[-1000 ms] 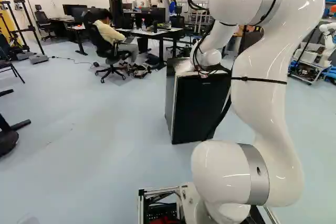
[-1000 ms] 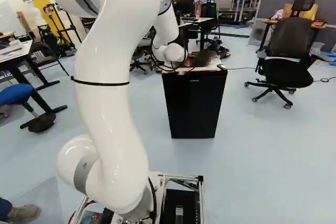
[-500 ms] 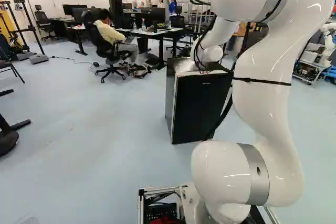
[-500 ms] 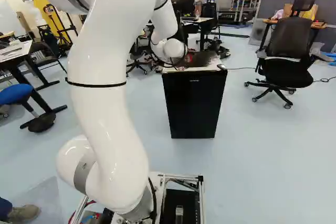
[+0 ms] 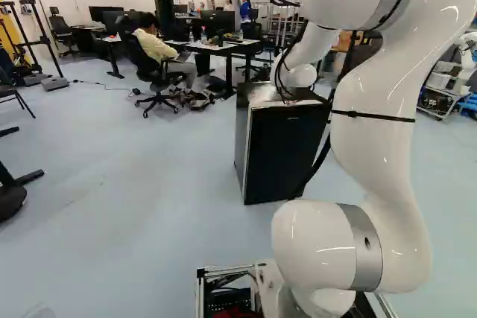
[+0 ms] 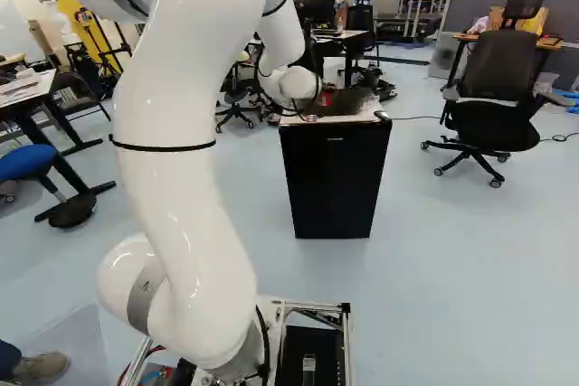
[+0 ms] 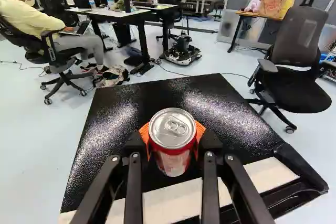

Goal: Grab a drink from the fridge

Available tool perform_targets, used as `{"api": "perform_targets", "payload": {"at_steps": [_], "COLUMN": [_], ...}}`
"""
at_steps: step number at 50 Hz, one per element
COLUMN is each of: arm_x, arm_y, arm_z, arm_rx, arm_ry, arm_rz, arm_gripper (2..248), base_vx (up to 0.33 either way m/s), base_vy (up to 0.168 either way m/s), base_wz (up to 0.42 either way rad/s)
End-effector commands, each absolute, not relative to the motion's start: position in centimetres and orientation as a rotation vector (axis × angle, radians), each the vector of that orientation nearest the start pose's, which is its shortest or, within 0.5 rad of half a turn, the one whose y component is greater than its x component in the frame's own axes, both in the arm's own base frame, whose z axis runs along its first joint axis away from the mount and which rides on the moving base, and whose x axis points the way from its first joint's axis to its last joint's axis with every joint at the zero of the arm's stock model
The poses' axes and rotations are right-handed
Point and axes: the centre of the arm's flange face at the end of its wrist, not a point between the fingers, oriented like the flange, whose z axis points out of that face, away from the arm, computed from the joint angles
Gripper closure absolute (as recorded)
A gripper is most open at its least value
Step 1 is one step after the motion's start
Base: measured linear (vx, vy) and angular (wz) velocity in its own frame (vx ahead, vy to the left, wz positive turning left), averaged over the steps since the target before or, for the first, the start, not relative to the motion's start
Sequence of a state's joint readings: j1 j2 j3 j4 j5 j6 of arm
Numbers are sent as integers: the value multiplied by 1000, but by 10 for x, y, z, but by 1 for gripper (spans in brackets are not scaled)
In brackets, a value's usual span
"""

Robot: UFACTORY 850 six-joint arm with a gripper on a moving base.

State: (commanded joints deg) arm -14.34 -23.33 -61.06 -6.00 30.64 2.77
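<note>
Red-and-silver metal can (image 7: 172,150): approx. upright, shiny round lid w/ tab, looks unopened. Black two-finger gripper w/ orange pads (image 7: 172,136) grasps it from both sides, prob. to keep it level. It's over the black boxy fridge (image 6: 335,178), 12 o'clock from base; can't tell if they touch. Black mesh office chair (image 7: 298,90): gripper's 2 o'clock.

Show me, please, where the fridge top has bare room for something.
Bare black patches lie on the fridge top: either side of the can, out to the side edges, and beyond it, to the far edge. The gripper crowds the can and the pale strip along the near edge.
</note>
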Motion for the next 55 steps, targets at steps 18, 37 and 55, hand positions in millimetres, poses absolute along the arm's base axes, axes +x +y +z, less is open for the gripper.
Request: {"api": "perform_targets", "payload": {"at_steps": [18,37,55], "arm_x": [582,552,509], "arm_y": [-135,-112,-86], "arm_z": [443,441,436], "arm_rx": [-2685,-2668,-2648], "arm_ry": [217,191,158], "arm_rz": [-1823,-1823,-1823], "arm_gripper": [150,150,150], "base_vx": [0,0,0], "base_vy": [0,0,0], "base_wz": [0,0,0]}}
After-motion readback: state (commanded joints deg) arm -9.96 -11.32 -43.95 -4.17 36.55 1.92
